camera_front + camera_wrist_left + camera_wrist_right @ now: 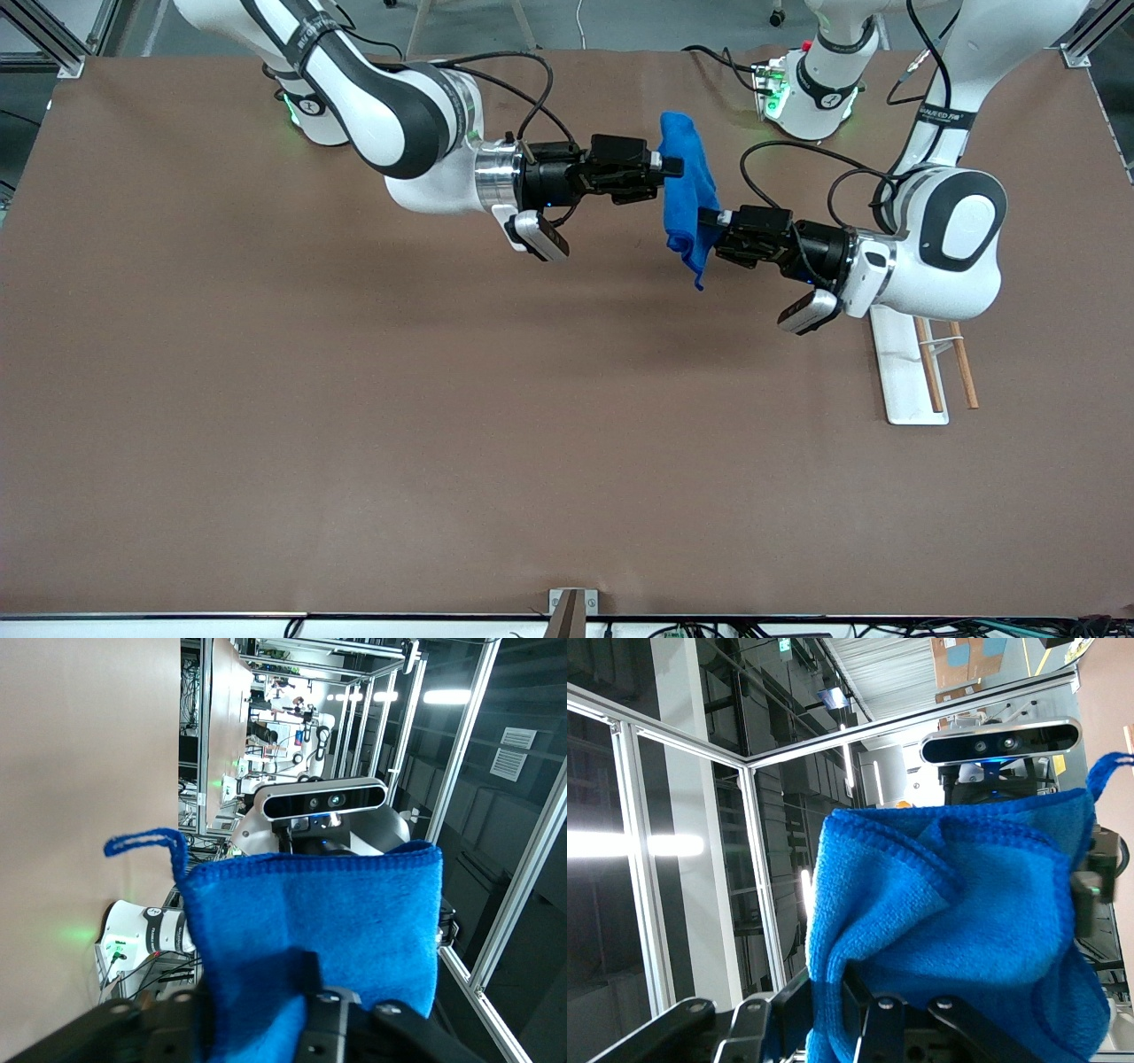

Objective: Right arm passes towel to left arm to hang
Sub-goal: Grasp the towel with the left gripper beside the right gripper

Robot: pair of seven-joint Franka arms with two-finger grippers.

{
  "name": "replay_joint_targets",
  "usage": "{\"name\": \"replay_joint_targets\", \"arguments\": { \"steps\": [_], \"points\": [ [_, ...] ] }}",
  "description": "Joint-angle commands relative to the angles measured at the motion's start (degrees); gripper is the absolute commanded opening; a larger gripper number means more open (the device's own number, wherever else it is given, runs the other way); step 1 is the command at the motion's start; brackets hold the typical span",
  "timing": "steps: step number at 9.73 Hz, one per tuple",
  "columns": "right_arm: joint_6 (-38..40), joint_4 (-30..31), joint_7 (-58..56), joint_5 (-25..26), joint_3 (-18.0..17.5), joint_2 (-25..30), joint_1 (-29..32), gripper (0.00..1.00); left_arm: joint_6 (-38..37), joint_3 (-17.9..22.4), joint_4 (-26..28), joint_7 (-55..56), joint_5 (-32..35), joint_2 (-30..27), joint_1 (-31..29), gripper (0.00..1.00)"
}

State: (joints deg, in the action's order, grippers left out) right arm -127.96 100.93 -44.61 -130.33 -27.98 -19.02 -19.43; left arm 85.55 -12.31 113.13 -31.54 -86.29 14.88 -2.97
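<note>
Rack: a white tray with two wooden rods (905, 372) lies on the brown surface (354, 399), nearer to the front camera than the towel, toward the left arm's end.

Left hand: the left hand (714, 228), at the end of the left arm (939, 239), is held level above the surface and meets the towel's lower part; its fingers (323, 1005) sit on either side of the cloth, which bunches between them, closing on it.

Towel: the bright blue towel (689, 195) hangs in the air between the two hands, clear of the surface, and a small loop (142, 843) stands out from one corner.

Right hand: the right hand (675, 166), on the right arm (390, 106), is clamped shut on the towel's upper part, over the surface between the two arm bases; folds of cloth spill over its fingers (873, 1010).

Arms: both reach in toward the towel from their own ends.
</note>
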Motion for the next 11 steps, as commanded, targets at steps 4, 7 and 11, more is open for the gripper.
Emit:
{"name": "replay_joint_targets", "arguments": {
  "steps": [4,7,11],
  "points": [
    [-0.88,-1.09,-1.35,-1.68,0.03,-0.49,-0.69,0.01,1.9,0.27,0.34,-0.8,0.34,0.15,0.07,0.0],
    [-7.61,-1.09,-1.08,-1.08,0.03,-0.23,-0.69,0.8,2.26,0.53,-2.56,2.35,5.85,0.59,-0.11,0.0],
    [-24.83,-0.39,-0.47,8.64,0.12,0.3,1.49,1.0,2.17,0.8,-9.31,9.11,23.57,0.24,-2.22,0.0]
  ]
}}
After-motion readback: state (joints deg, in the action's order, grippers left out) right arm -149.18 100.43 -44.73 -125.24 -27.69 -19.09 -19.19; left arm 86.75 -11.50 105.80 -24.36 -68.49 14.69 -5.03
